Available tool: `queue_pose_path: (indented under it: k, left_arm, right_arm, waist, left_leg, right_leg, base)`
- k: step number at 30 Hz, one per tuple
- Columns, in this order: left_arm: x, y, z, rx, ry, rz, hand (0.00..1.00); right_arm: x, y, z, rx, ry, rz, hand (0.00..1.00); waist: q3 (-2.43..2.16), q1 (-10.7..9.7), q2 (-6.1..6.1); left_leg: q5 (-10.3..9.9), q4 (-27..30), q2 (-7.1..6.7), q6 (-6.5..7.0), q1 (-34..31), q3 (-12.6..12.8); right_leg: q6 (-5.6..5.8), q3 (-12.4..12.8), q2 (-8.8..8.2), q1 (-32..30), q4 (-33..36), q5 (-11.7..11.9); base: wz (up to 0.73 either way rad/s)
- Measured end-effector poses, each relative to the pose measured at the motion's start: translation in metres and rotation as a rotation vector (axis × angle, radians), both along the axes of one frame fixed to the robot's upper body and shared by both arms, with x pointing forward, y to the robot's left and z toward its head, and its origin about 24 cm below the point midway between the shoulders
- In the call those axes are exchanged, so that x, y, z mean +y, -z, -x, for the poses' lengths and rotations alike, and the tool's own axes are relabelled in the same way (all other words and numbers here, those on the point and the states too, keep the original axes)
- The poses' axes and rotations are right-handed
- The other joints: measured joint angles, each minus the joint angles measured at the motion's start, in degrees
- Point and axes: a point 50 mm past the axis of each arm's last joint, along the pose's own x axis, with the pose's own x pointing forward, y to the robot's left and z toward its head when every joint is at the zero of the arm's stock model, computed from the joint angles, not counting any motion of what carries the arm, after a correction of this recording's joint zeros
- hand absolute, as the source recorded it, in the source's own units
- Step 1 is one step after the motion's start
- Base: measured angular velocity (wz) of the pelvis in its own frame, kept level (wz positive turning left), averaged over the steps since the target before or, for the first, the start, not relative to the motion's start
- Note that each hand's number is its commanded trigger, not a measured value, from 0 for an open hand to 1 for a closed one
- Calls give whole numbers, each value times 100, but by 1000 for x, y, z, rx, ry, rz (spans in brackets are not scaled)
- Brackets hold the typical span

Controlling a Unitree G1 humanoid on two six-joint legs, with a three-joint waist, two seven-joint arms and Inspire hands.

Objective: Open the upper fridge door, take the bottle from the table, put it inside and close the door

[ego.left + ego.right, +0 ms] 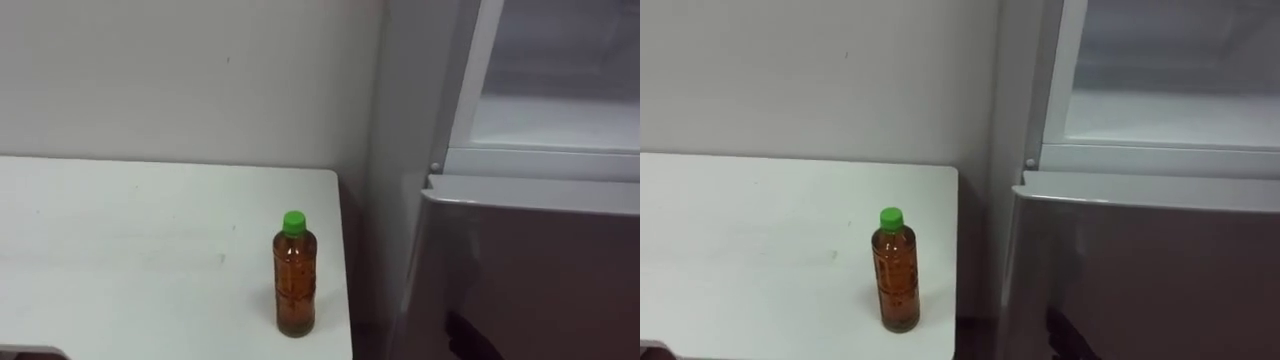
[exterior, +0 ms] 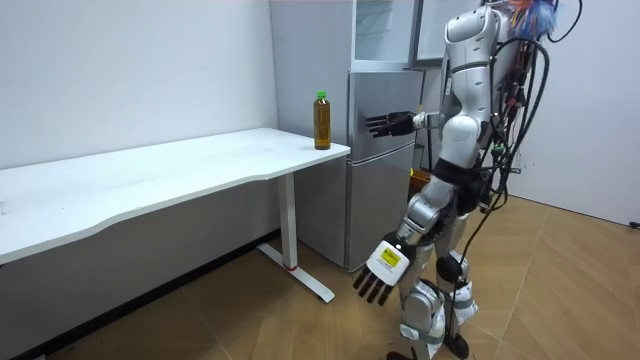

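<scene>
A clear bottle of brown drink with a green cap stands upright near the right front corner of the white table; it also shows as the bottle in the room view. The fridge stands just right of the table, its upper compartment showing a pale interior behind a white frame. My right hand is raised, open, in front of the grey lower door, apart from the bottle. My left hand hangs open by my leg. Neither hand holds anything.
A plain wall runs behind the table. A narrow gap separates the table's right edge from the fridge side. In the room view I stand on a wooden floor facing the fridge, with the long table stretching off to the room view's left.
</scene>
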Motion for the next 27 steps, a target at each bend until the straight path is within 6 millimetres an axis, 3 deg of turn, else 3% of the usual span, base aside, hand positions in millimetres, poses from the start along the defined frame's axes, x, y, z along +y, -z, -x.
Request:
queue_pose_path:
  k: [4, 14, 17, 22, 27]
  left_arm:
    - [-1, 1, 5, 35, 28, -7, 0]
    - [-1, 2, 0, 55, 50, -8, 0]
    - [-1, 1, 0, 60, 80, -12, 0]
    - [4, 0, 2, 75, 99, -30, 0]
    - [5, 0, 1, 75, 108, -33, 0]
  right_arm:
    - [-1, -2, -2, -8, 34, 7, 0]
    - [4, -8, -11, -27, 93, -31, 0]
    - [8, -9, -13, -27, 96, -19, 0]
    - [12, -10, -17, -25, 111, -5, 0]
    - [11, -10, -17, -22, 146, -5, 0]
  waist:
    - [22, 68, 7]
    - [13, 203, -33]
    - [14, 203, -82]
    - [58, 209, -268]
    - [51, 278, -294]
  left_leg:
    - [13, 159, 4, 6, -184, -106]
    - [160, 130, 9, 23, -420, -66]
    - [185, 122, 14, 16, -463, -66]
    - [216, 133, 31, 3, -529, -77]
    - [221, 170, 34, 11, -608, -100]
  right_leg:
    - [-21, -87, -4, -82, 41, 13]
    - [-58, -82, -19, -381, 49, 92]
    - [-74, -87, -18, -427, 61, 105]
    - [-102, -110, -8, -492, 65, 128]
    - [-91, -145, -13, -548, 54, 145]
  base:
    - [13]
    - [-2]
    - [0]
    - [0]
    - [2]
